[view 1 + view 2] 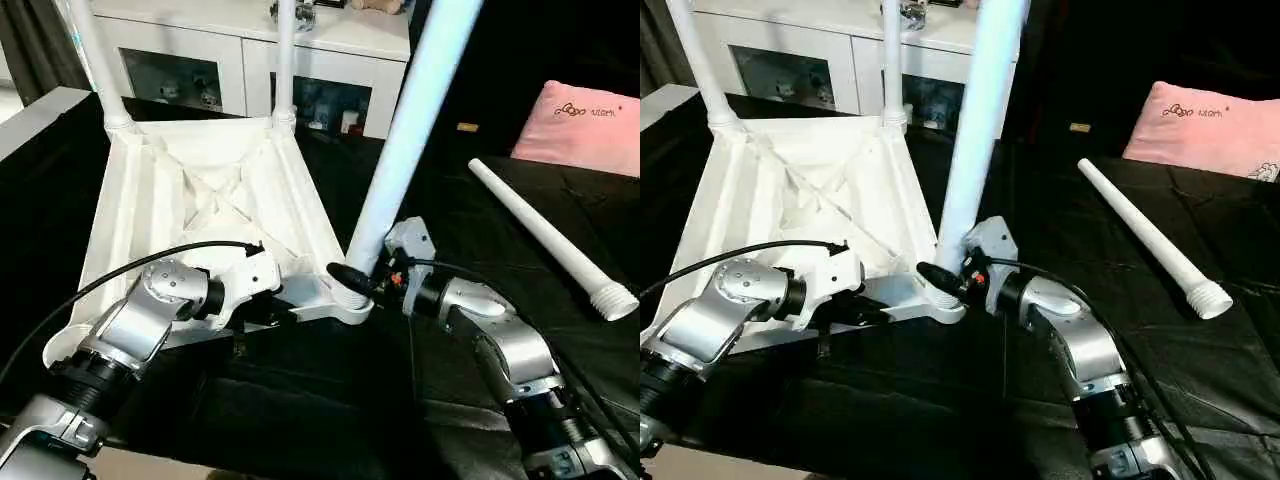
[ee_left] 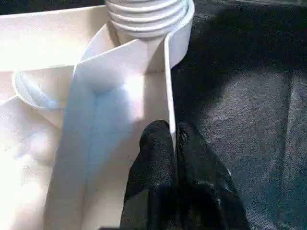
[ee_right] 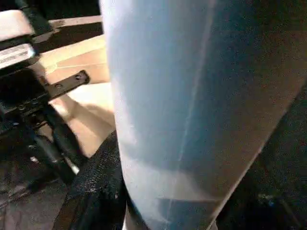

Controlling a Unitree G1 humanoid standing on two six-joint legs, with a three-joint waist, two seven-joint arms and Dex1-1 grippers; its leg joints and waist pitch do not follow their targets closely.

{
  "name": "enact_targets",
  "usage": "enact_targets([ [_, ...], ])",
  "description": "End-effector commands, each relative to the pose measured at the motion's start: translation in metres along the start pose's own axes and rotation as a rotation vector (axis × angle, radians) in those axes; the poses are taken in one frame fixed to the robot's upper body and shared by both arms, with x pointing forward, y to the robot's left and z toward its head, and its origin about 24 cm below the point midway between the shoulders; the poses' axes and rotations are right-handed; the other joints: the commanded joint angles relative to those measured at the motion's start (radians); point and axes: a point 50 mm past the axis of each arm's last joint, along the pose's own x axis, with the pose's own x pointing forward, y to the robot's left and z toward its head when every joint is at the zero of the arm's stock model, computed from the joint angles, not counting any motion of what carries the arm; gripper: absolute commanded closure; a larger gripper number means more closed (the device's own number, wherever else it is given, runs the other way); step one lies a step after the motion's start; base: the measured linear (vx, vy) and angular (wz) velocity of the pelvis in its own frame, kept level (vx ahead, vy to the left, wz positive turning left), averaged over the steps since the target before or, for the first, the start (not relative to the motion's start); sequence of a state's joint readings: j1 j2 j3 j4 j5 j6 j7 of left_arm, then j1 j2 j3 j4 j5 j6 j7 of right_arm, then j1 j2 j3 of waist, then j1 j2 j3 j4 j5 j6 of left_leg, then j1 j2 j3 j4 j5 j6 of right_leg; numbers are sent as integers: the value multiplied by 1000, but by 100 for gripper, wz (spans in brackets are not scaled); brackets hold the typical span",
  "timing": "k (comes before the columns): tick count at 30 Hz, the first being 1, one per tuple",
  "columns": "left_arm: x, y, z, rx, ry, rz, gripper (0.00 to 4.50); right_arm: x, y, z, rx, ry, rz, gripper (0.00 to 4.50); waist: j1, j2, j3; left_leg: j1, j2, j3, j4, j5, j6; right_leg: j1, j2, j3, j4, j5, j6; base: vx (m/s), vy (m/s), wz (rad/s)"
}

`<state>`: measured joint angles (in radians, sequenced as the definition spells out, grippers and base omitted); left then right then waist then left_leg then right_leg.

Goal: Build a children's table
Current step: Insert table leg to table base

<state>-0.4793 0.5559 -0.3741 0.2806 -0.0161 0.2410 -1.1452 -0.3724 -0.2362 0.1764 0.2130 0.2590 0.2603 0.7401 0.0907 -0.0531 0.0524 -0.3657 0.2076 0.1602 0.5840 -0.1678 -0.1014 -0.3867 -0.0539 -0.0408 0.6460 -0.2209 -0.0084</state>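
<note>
Your left gripper (image 2: 173, 143) has its fingers pinched together on the thin rim wall of the upturned tabletop (image 1: 190, 190), near the front corner socket (image 1: 345, 300). Your right gripper (image 1: 362, 280) has its fingers clamped around the base of a white tapered leg (image 1: 410, 120), which stands in that socket, threads showing, leaning up and away to the right. Two more legs (image 1: 285, 55) stand upright at the far corners. One loose leg (image 1: 545, 235) lies flat on the black counter (image 1: 330, 400), threaded end toward you, pointing away to the left.
</note>
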Motion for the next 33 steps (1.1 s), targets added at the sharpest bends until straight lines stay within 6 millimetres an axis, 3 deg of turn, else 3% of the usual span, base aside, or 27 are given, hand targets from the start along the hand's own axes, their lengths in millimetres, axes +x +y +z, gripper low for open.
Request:
enact_targets([
  [1,-2,0,-1,19,23,-20,450,-2,-4,-6,14,29,-23,257,3,12,-55,10,20,1,-73,-222,-18,33,-74,44,-92,-194,-159,0,0,0],
  [18,-3,5,-3,27,41,1,450,-9,0,-8,11,56,24,257,5,13,-52,11,21,-1,-76,-263,-22,32,-76,45,-98,-257,-148,0,0,0],
  [33,-3,8,-1,35,36,-7,450,-5,-1,-12,28,62,24,257,6,17,-53,12,22,-2,-77,-267,-26,31,-76,45,-97,-238,-158,0,0,0],
])
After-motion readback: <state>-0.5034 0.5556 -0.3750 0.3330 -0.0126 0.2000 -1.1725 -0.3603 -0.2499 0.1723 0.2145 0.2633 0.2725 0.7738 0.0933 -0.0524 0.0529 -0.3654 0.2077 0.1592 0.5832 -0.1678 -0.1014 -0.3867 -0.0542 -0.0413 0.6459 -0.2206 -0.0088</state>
